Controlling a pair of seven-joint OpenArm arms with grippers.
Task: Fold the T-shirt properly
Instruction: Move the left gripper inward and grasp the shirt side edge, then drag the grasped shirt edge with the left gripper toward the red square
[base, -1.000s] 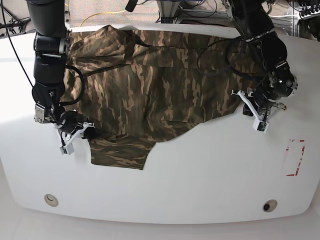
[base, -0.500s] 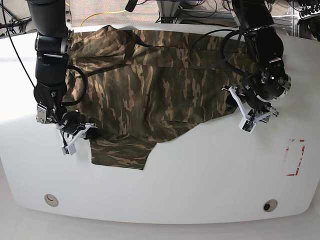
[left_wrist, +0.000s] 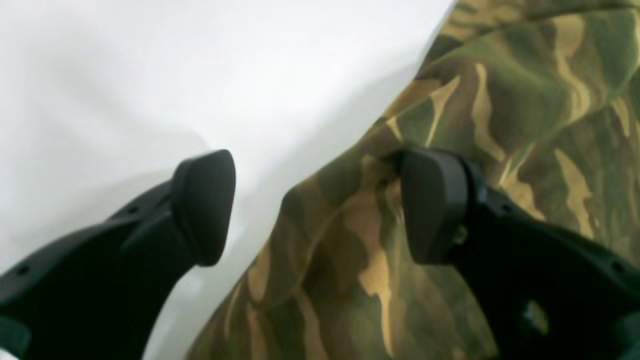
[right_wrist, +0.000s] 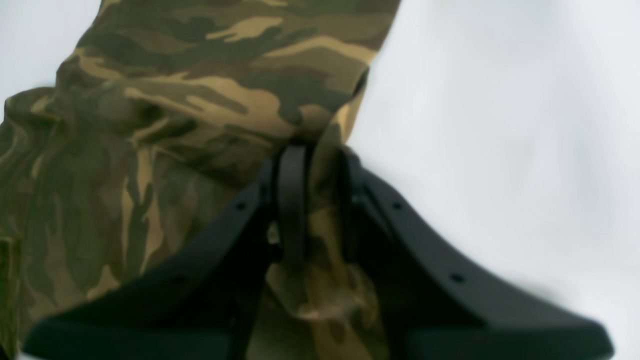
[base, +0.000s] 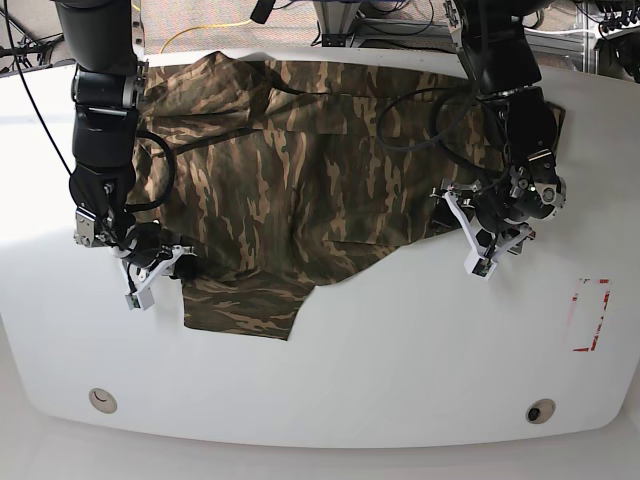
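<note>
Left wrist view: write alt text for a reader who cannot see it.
The left gripper is open, its fingers straddling the edge of the T-shirt. One finger is over the white table, the other over the camouflage cloth.

camo t-shirt (base: 290, 190) on white table (base: 400, 350)

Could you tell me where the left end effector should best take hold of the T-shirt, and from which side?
Probably the T-shirt's loose edge lying flat on the white table. The left end effector is open and straddles that edge, one finger over bare table, the other on cloth, so coming from the table side and closing there suits.
</note>
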